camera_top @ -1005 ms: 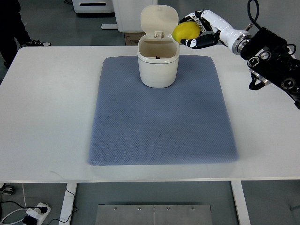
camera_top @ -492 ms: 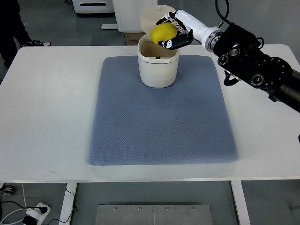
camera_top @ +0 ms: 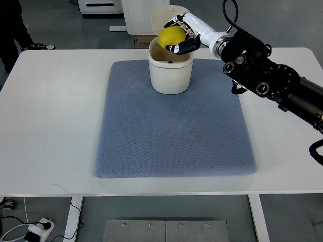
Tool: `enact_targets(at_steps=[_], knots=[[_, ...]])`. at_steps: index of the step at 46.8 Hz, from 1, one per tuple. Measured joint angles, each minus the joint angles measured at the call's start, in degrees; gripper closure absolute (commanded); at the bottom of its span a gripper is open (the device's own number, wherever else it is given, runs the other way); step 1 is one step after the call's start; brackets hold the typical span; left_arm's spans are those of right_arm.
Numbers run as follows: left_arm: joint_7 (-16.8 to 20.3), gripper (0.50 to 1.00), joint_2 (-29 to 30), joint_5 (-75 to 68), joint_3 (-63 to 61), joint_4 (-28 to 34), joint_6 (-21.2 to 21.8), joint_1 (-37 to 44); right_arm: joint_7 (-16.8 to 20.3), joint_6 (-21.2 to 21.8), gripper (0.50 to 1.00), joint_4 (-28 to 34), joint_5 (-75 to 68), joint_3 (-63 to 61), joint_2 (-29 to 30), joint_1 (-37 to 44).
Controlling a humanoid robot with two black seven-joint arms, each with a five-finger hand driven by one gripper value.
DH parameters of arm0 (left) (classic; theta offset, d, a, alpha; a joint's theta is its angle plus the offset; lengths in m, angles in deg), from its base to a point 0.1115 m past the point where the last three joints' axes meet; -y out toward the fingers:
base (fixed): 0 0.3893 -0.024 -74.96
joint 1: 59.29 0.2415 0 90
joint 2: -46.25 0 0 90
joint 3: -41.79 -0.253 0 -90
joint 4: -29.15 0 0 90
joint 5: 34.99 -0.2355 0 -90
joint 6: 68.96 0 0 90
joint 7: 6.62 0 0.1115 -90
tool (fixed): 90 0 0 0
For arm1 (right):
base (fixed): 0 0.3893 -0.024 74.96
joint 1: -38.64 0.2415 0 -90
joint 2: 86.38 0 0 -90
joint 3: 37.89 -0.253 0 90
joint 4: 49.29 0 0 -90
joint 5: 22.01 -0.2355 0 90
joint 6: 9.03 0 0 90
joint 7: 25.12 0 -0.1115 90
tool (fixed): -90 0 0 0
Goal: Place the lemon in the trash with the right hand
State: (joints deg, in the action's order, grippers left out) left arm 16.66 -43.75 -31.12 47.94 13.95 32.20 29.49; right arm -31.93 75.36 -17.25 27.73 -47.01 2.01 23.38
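holding the lemon (camera_top: 170, 37) in a curled grip, the right hand (camera_top: 180, 34) reaches in from the right side and hangs over the open mouth of the trash bin (camera_top: 170, 70). the lemon sits on the hand's far-left side, fingers (camera_top: 182, 46) wrapped under and around it, so the fruit is the part of the load nearest the bin's middle. its long axis looks roughly level and runs about along the line of the forearm, though the fingers hide part of it. straight below the lemon is the bin's opening; the raised lid (camera_top: 164, 14) stands just behind the hand, close enough that the lemon seems to overlap it in this view. whether they touch cannot be told.

the relation that matters is vertical: the opening lies beneath the hand, slightly toward its fingertip side. by my reading a plain release should drop the fruit inside, with the near rim the likeliest thing to clip. the bin stands on the blue mat (camera_top: 174, 131), on the white table (camera_top: 50, 126). no left hand shows.
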Motion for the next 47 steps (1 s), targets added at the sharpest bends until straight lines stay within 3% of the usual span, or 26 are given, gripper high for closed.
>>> enact_targets(at_steps=[2, 3, 8, 22, 27, 47], knots=[[0.0, 0.5, 0.0, 0.0, 0.0, 0.0, 0.0, -0.01, -0.05, -0.01, 0.896, 0.02, -0.12, -0.07, 0.0, -0.01], [0.0, 0.5, 0.0, 0.0, 0.0, 0.0, 0.0, 0.0, -0.11, -0.02, 0.873, 0.03, -0.19, -0.1, -0.01, -0.06], [0.0, 0.5, 0.0, 0.0, 0.0, 0.0, 0.0, 0.0, -0.21, -0.06, 0.816, 0.04, -0.42, -0.18, -0.05, -0.25], [0.0, 0.5, 0.0, 0.0, 0.0, 0.0, 0.0, 0.0, -0.23, -0.02, 0.534, 0.09, -1.95, -0.38, -0.06, -0.72], [0.0, 0.5, 0.0, 0.0, 0.0, 0.0, 0.0, 0.0, -0.23, -0.02, 0.515, 0.09, -2.2, -0.38, -0.07, -0.81], [0.0, 0.5, 0.0, 0.0, 0.0, 0.0, 0.0, -0.01, -0.24, 1.34, 0.515, 1.48, -2.48, -0.38, -2.38, -1.55]])
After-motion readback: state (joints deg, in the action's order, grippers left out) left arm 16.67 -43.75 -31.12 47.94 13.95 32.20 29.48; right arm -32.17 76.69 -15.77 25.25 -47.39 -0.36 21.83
